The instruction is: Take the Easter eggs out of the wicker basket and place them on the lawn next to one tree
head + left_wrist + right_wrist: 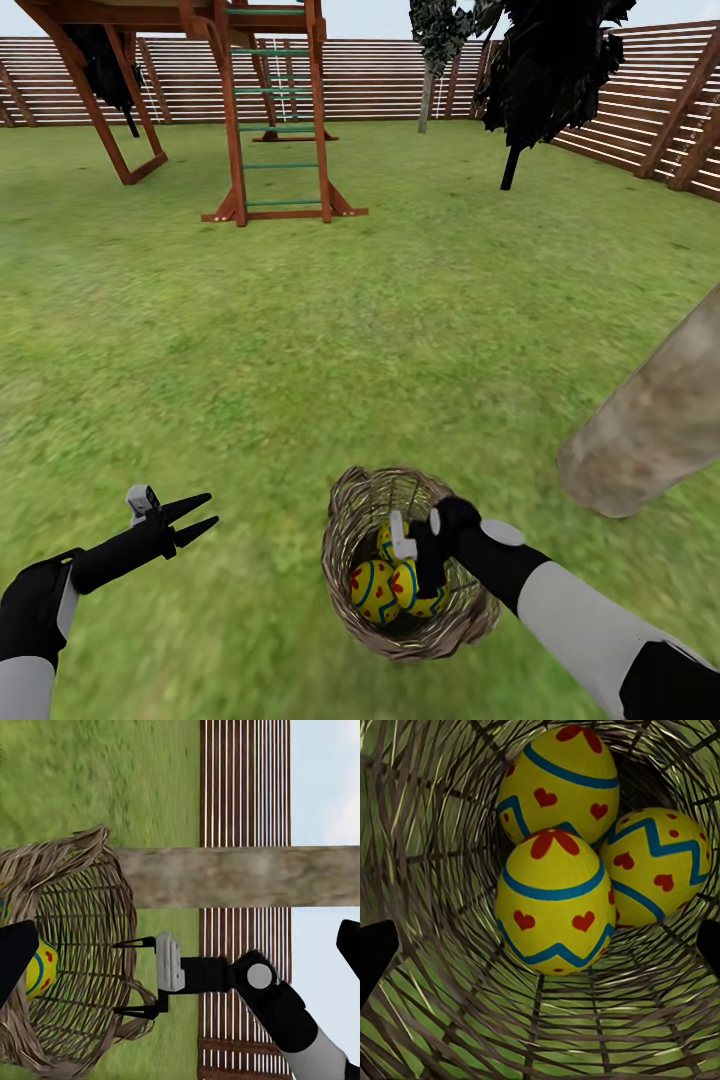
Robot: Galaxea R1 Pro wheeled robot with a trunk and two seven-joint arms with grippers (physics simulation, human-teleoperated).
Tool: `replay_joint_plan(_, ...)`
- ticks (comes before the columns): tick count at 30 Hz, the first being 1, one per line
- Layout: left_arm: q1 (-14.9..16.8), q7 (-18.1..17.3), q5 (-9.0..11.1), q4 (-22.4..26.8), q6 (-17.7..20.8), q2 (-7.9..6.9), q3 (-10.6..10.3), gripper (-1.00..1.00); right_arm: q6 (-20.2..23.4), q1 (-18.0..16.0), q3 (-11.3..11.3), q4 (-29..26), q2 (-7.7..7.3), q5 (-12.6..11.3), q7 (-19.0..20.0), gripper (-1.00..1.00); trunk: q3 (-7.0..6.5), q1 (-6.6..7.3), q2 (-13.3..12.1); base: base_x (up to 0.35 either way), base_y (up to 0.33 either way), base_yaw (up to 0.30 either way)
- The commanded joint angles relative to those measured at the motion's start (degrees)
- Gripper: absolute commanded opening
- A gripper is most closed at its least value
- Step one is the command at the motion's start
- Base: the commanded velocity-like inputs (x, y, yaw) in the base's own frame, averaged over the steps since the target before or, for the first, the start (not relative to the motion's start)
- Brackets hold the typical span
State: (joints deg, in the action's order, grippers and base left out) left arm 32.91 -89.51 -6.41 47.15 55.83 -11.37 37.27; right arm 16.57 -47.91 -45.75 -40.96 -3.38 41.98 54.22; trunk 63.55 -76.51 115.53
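The wicker basket (352, 520) stands on the lawn (300, 350) just in front of me. All three Easter eggs (555, 904) lie inside it, yellow with blue zigzag bands and red hearts; two of them (562, 784) (660, 866) rest behind the nearest one. My right gripper (118, 979) points down into the basket mouth, open, its tips just past the rim and above the eggs, touching none. My left gripper (203, 515) hovers open over the grass to the left of the basket. The pale tree trunk (650, 420) rises close by on the right.
A wooden play set (270, 110) with a ladder stands far ahead on the left. Dark conifers (550, 70) stand at the back right before the brown slatted fence (400, 80). Open grass stretches between the basket and the trunk.
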Motion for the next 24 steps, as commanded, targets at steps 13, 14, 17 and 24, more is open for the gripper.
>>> replay_joint_plan(13, 0.0, -0.5, -0.5, 0.0, 0.6, 0.11, 0.1, 1.0, -3.4, -1.1, 1.3, 6.6, 1.24, 0.1, -3.3, 1.0, 0.04, 0.01, 0.0, 0.0, 0.0, 0.0)
replay_joint_plan(14, 0.0, -0.5, -0.5, 0.0, 0.6, 0.16, 0.1, 1.0, -3.6, -1.1, 1.4, 7.0, 1.3, 0.1, -4.4, 1.0, 0.04, 0.01, 0.0, 0.0, 0.0, 0.0)
replay_joint_plan(17, 0.0, -0.5, -0.5, 0.0, 0.6, 0.18, 0.1, 1.0, -3.7, -1.1, 1.4, 7.8, 1.41, 0.1, -5.6, 1.0, 0.04, 0.01, 0.0, 0.0, 0.0, 0.0)
replay_joint_plan(24, 0.0, -0.5, -0.5, 0.0, 0.6, 0.18, 0.1, 1.0, -5.5, -1.1, 1.5, 9.9, 1.53, 0.1, -6.2, 1.0, 0.04, 0.01, 0.0, 0.0, 0.0, 0.0)
